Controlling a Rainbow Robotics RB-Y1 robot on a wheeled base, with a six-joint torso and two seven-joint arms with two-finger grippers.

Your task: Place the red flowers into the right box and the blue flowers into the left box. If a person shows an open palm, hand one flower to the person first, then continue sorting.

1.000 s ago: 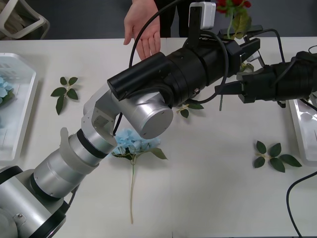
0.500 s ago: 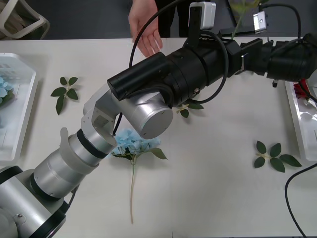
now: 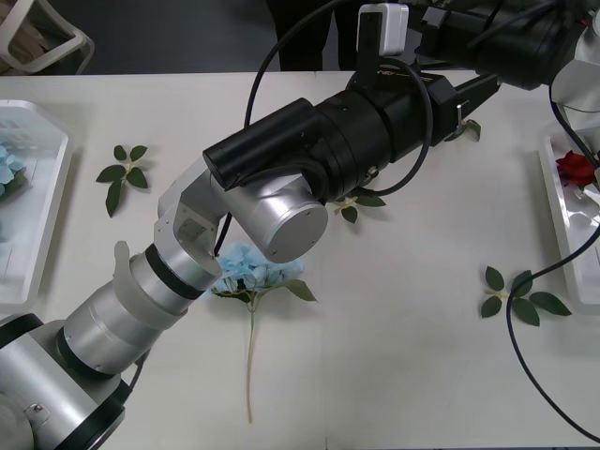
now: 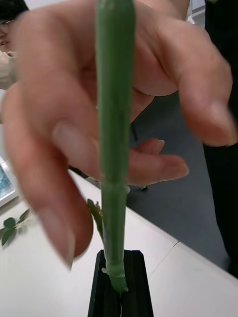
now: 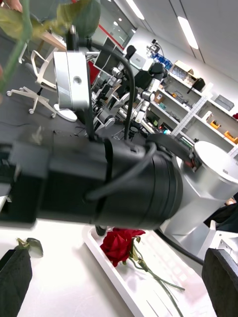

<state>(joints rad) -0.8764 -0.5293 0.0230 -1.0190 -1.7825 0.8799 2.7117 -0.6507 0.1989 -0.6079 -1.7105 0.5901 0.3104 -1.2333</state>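
My right gripper (image 4: 118, 290) is shut on the green stem of a red flower (image 4: 114, 124), whose bloom is hidden. The person's hand (image 4: 168, 74) reaches for that stem. In the front view the right gripper (image 3: 434, 13) is raised at the far table edge. My left gripper (image 3: 467, 103) hovers open just below it, black fingers (image 5: 15, 277) apart with nothing between them. A blue flower (image 3: 251, 270) lies on the table under my left arm. The right box (image 3: 561, 220) holds a red rose (image 3: 574, 168), also visible from the left wrist (image 5: 119, 245). The left box (image 3: 42, 220) holds blue flowers (image 3: 7, 169).
Loose leaf sprigs lie at the left (image 3: 125, 173), at the middle (image 3: 356, 202) and at the right (image 3: 517, 295). My left arm (image 3: 281, 178) spans the table's middle. Cables hang from the right arm near the right box.
My right arm has risen and swung toward the far edge with the red flower. The person's hand, earlier an open palm at the table's far edge, now reaches for the stem.
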